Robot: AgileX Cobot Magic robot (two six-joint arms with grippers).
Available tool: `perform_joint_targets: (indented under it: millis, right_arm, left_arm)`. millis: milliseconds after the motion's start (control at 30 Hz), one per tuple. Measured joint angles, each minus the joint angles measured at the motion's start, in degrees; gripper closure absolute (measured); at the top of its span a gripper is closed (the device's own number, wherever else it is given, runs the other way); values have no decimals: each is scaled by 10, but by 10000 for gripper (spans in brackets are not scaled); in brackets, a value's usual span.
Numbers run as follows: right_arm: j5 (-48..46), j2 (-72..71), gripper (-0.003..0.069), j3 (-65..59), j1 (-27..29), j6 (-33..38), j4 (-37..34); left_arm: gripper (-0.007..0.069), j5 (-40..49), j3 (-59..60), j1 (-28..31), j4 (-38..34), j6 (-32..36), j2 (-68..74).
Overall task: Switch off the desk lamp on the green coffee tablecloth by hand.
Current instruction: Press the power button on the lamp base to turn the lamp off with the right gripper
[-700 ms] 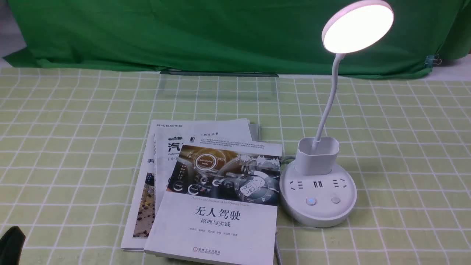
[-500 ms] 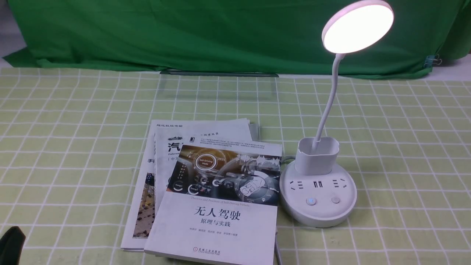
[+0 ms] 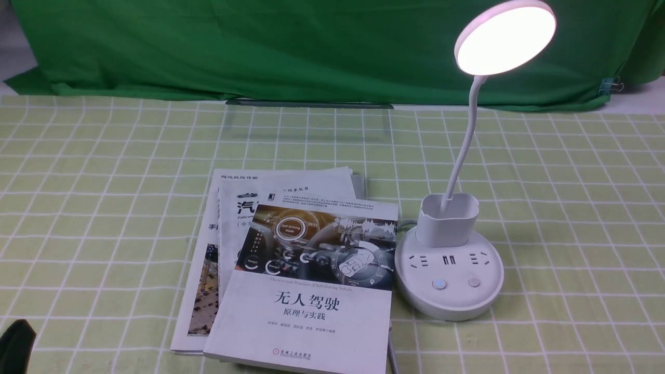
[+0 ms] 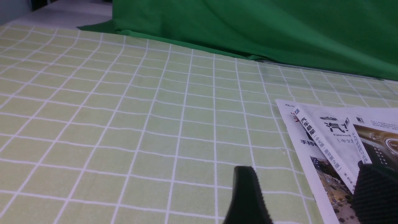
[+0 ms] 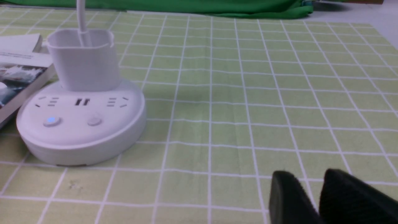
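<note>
The white desk lamp stands on the green coffee tablecloth [image 3: 571, 208] at the right of centre. Its disc head [image 3: 505, 37] glows. Its round base [image 3: 449, 283] has a blue-lit button [image 3: 439, 284] and an unlit button [image 3: 473, 282]. The base [image 5: 80, 124] and the lit button [image 5: 51, 120] also show in the right wrist view. My right gripper [image 5: 311, 174] is part open and empty, low over the cloth, to the right of the base and apart from it. My left gripper [image 4: 307, 169] is open and empty beside the books; part of it [image 3: 15, 345] shows at the front left.
A fanned stack of books [image 3: 306, 275] lies left of the lamp base, touching it. A grey cable [image 3: 392, 353] runs toward the front edge. A clear panel [image 3: 309, 122] stands at the back, before the dark green backdrop [image 3: 260, 47].
</note>
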State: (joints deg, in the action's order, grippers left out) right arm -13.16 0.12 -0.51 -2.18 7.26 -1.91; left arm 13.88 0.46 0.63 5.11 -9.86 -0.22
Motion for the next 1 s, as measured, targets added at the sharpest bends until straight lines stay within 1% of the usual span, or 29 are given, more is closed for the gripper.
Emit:
perform_joint_targets:
  millis: [567,633,667,700,733,833,867,900,933,1000]
  right_arm:
    - [9,0,415,0,0,-5,-2]
    - [43,0,415,0,0,-48,-17]
    - [65,0,415,0,0,-83,-26]
    - [69,0,417,0,0,-83,-27]
    - [105,0,416,0,0,-159,-37]
    - [154,0,417,0,0,-273,-42]
    - [162,0,417,0,0,-296,-44]
    - [164,0,417,0,0,-300,-44]
    - [174,0,417,0,0,-330,-46]
    - [179,0,419,0,0,-345,-46]
  left_arm:
    - [214,0,0,0,0,0,0]
    - [214,0,0,0,0,0,0]
    - [214,0,0,0,0,0,0]
    - [214,0,0,0,0,0,0]
    - [214,0,0,0,0,0,0]
    - [214,0,0,0,0,0,0]
    - [214,0,0,0,0,0,0]
    - [214,0,0,0,0,0,0]
    - [214,0,0,0,0,0,0]
    - [214,0,0,0,0,0,0]
